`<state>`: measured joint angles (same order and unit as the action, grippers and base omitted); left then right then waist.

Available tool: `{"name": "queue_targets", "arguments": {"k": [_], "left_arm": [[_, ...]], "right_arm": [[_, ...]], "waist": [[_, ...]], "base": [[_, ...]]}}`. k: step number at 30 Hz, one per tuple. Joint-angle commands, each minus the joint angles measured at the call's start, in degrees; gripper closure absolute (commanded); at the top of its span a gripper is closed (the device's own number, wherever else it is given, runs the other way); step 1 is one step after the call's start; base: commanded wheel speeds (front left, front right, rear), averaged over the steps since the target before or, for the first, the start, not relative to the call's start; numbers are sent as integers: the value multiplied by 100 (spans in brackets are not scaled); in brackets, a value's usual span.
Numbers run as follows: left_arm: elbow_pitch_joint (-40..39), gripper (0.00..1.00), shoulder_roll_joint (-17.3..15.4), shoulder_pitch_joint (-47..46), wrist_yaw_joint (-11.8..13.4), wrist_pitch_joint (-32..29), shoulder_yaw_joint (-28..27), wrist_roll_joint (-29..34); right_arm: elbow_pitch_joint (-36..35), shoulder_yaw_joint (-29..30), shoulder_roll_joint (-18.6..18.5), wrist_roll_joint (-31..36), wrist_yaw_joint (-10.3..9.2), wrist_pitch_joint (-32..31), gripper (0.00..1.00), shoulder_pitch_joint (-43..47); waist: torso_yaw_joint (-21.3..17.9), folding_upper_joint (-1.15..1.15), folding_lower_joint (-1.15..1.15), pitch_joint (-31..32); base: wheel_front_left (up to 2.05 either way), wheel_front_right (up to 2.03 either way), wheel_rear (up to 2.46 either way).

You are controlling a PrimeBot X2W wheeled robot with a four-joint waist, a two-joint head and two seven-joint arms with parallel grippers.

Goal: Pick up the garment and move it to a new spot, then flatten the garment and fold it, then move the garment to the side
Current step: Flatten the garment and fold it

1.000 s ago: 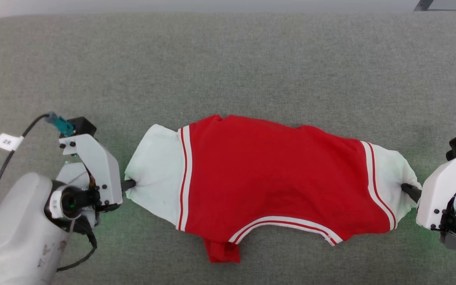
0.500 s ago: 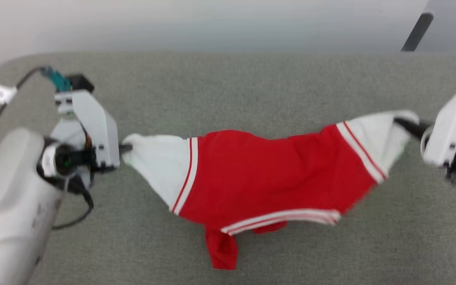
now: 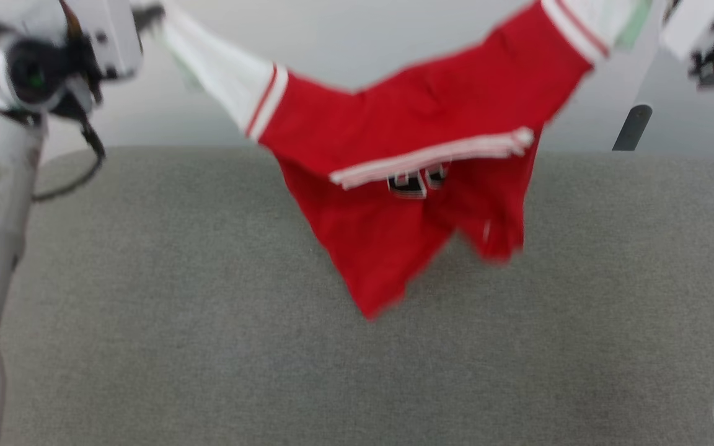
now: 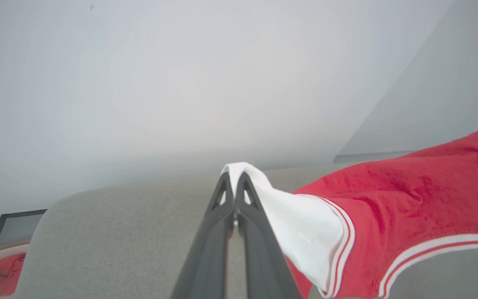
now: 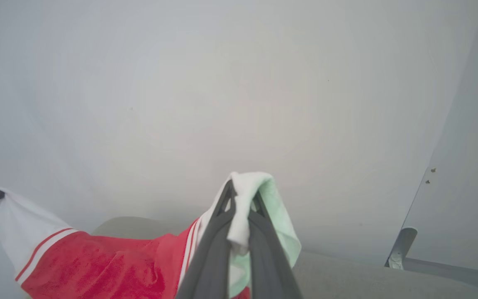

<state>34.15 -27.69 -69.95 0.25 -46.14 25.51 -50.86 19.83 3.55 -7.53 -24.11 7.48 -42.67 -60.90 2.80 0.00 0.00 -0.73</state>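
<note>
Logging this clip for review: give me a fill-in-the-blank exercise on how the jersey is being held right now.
1. The left tool is shut on one ____ sleeve of the garment.
2. The right tool is shut on the other ____.
3. The garment's ____ body sags between them over the grey surface.
Missing words: white; sleeve; red.

left tool (image 4: 234, 179) | pinching garment (image 4: 409, 199) by white sleeve | above grey surface (image 4: 118, 236)
</note>
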Motion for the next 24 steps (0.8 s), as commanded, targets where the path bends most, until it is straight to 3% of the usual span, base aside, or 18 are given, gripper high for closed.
{"name": "queue_targets", "arguments": {"k": [1,11,18,24], "left_arm": [[146,100,37,-208,-70,176,-36,72],[1184,100,163,-1355,-296,1451,-129,470],[1665,100,268,-1809,-493,1753,-113,483],[1743,100,257,-2357,-594,2103,-101,580]], "right_arm": [[237,-52,22,75,2,342,100,-253],[1835,-484,-99,214,2,2411,100,-1547],[2570,-815,-252,58,2,2661,100,-2130],[2848,-973,-349,122,2,2848,100,-2798]], "waist": [[-16,0,0,93],[-47,0,0,143],[-16,0,0,-203],[-51,0,0,-1193]], "base": [[0,0,0],[0,0,0],[0,0,0],[0,0,0]]}}
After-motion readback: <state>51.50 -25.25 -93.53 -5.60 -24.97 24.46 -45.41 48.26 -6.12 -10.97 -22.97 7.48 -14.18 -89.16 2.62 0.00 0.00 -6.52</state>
